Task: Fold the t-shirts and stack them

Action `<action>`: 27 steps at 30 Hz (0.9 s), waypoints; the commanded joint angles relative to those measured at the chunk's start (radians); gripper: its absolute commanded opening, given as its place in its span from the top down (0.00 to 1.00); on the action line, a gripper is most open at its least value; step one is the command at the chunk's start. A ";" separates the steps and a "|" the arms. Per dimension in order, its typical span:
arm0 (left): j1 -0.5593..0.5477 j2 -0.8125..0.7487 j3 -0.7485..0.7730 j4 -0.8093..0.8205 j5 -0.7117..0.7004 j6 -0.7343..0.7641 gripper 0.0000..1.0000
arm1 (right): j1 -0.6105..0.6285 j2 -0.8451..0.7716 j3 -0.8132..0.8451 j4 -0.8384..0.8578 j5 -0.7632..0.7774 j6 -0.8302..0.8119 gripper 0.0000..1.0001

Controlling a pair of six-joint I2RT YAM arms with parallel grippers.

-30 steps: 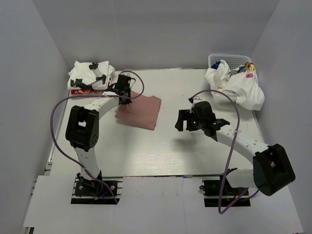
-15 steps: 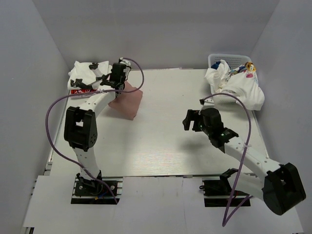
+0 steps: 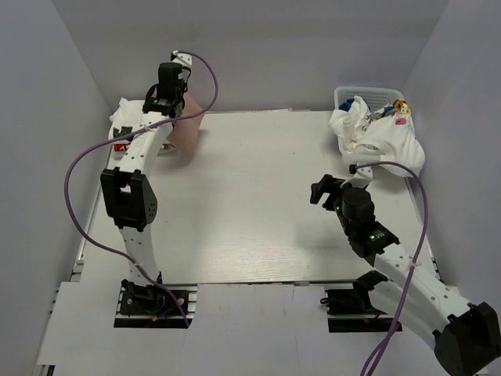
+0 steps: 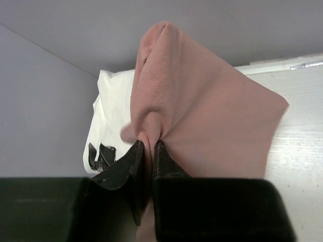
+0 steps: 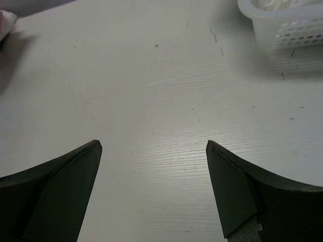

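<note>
My left gripper is shut on a fold of the folded dusty-pink t-shirt, which hangs off the table at the back left. In the left wrist view the fingers pinch the pink t-shirt just beside and above a folded white t-shirt with black print. That white stack lies in the back-left corner. My right gripper hovers open over bare table at the right, with nothing between its fingers. More white t-shirts spill from the basket.
A white mesh basket stands at the back right corner, its wall showing in the right wrist view. Grey walls close in the table on the left, back and right. Purple cables loop from both arms.
The left arm has lifted the pink t-shirt off the table and carried it back-left towards the white stack. The right arm has risen and moved slightly to the right, still open.
</note>
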 commanded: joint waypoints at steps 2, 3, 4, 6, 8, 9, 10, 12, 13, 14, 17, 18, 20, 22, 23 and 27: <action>0.036 0.025 0.129 0.001 0.033 0.019 1.00 | -0.003 -0.048 0.008 0.022 0.078 0.018 0.10; 0.050 0.025 0.155 0.001 0.050 0.019 1.00 | 0.000 -0.043 0.013 0.019 0.073 0.018 0.10; 0.050 0.039 0.165 0.001 0.050 0.019 1.00 | -0.003 -0.042 0.019 0.016 0.067 0.018 0.10; 0.076 0.048 0.192 0.001 0.072 0.008 1.00 | -0.004 -0.028 0.028 0.014 0.064 0.020 0.10; 0.090 0.058 0.201 0.001 0.072 -0.016 1.00 | -0.005 -0.017 0.034 0.016 0.062 0.020 0.10; 0.105 0.058 0.201 0.033 0.060 -0.027 1.00 | -0.002 -0.008 0.037 0.019 0.059 0.022 0.10; 0.116 0.058 0.183 0.052 0.059 -0.027 1.00 | -0.002 0.003 0.040 0.022 0.061 0.020 0.10; 0.151 0.067 0.182 0.075 0.050 -0.036 1.00 | -0.003 0.011 0.043 0.034 0.061 0.023 0.10; 0.165 0.067 0.170 0.084 0.062 -0.036 1.00 | -0.002 0.026 0.048 0.037 0.056 0.025 0.10; 0.176 0.067 0.170 0.093 0.063 -0.036 1.00 | -0.002 0.027 0.049 0.043 0.053 0.025 0.10; 0.223 0.088 0.184 0.112 0.130 -0.061 1.00 | -0.004 0.055 0.068 0.051 0.048 0.019 0.10; 0.246 0.100 0.196 0.101 0.153 -0.061 1.00 | -0.004 0.073 0.071 0.049 0.050 0.015 0.10; 0.266 0.113 0.218 0.101 0.223 -0.073 1.00 | -0.004 0.093 0.086 0.049 0.047 0.014 0.10; 0.294 0.131 0.227 0.101 0.254 -0.073 1.00 | -0.004 0.118 0.098 0.046 0.044 0.015 0.10; 0.303 0.140 0.227 0.101 0.292 -0.073 1.00 | -0.004 0.123 0.103 0.045 0.045 0.014 0.10; 0.346 0.176 0.236 0.101 0.343 -0.087 1.00 | -0.002 0.149 0.120 0.039 0.044 0.018 0.10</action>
